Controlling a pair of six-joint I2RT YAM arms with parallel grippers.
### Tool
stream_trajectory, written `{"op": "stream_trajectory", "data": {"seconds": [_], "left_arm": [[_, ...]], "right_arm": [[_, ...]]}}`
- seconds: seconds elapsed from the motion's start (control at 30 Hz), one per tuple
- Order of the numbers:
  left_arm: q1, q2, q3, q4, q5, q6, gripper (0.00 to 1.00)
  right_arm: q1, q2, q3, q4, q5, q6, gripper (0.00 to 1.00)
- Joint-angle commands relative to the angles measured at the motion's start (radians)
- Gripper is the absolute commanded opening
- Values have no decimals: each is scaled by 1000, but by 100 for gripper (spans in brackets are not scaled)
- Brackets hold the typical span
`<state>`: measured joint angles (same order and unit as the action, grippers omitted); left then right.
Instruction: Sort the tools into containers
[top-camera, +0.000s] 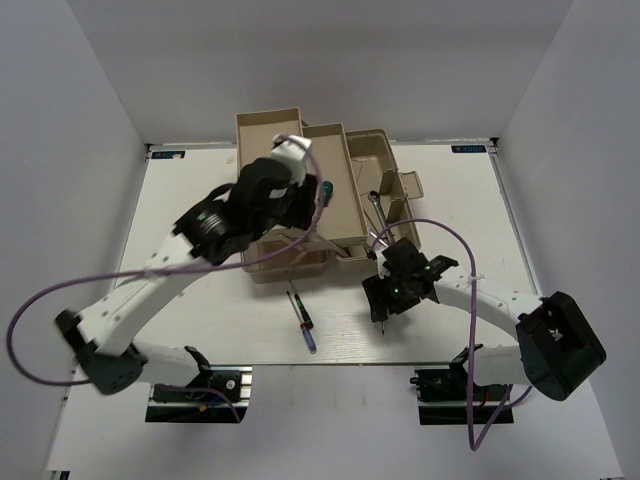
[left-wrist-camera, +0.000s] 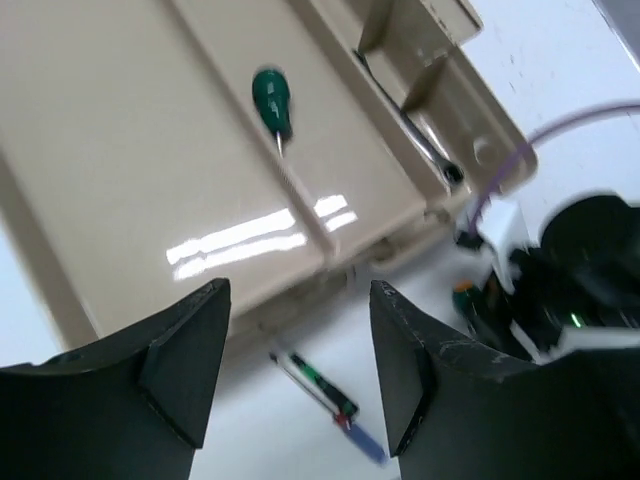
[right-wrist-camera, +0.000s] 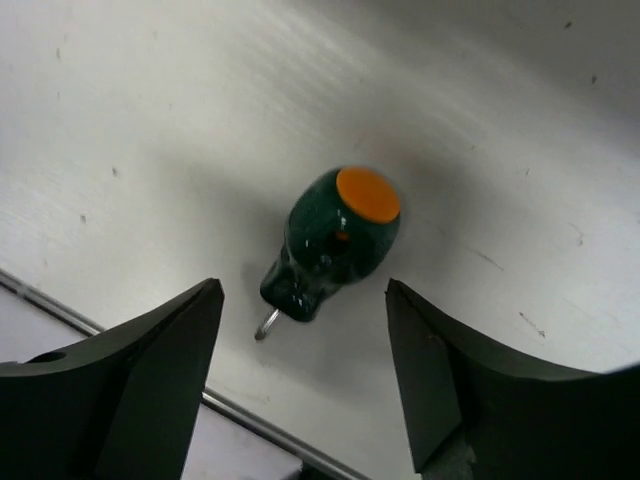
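On table (top-camera: 190, 180) in front of toolbox (top-camera: 385, 160): right gripper (right-wrist-camera: 302, 290) wide open, straddling green screwdriver (right-wrist-camera: 335, 240), fingers clear of it, nothing held. Left gripper (left-wrist-camera: 298, 290) part open, empty, above tray (left-wrist-camera: 130, 150); second green screwdriver (left-wrist-camera: 272, 98) lies in tray, wrench (left-wrist-camera: 415, 135) in adjoining compartment. Blue screwdriver (top-camera: 303, 320) on table near toolbox front

A robotics lab cell: white counter (top-camera: 480, 200) boxed by blank white walls (top-camera: 80, 100), left arm (top-camera: 150, 285) and right arm (top-camera: 490, 295) bolted on.
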<state>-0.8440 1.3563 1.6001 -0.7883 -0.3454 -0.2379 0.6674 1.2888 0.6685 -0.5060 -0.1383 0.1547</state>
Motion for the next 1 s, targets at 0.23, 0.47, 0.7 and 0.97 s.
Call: {"op": "stream_trajectory", "data": {"seconds": [0.23,0.47,0.7,0.97], "left_arm": [[-62,-318,-321,-206,69,-251,68],[-134,-349,-449,-206,219,-276,65],[-225,-315,-534,-184,318,-305,64],[-273,-229,-651,-167,217,-602,65]], "right_arm": [[83,32,-78,201,236,170,46],[86,-127,-73,95,183,117,0],[83,-410,106,-75,-7,-76,0],[67,-214,422,-29,91,-32,0]]}}
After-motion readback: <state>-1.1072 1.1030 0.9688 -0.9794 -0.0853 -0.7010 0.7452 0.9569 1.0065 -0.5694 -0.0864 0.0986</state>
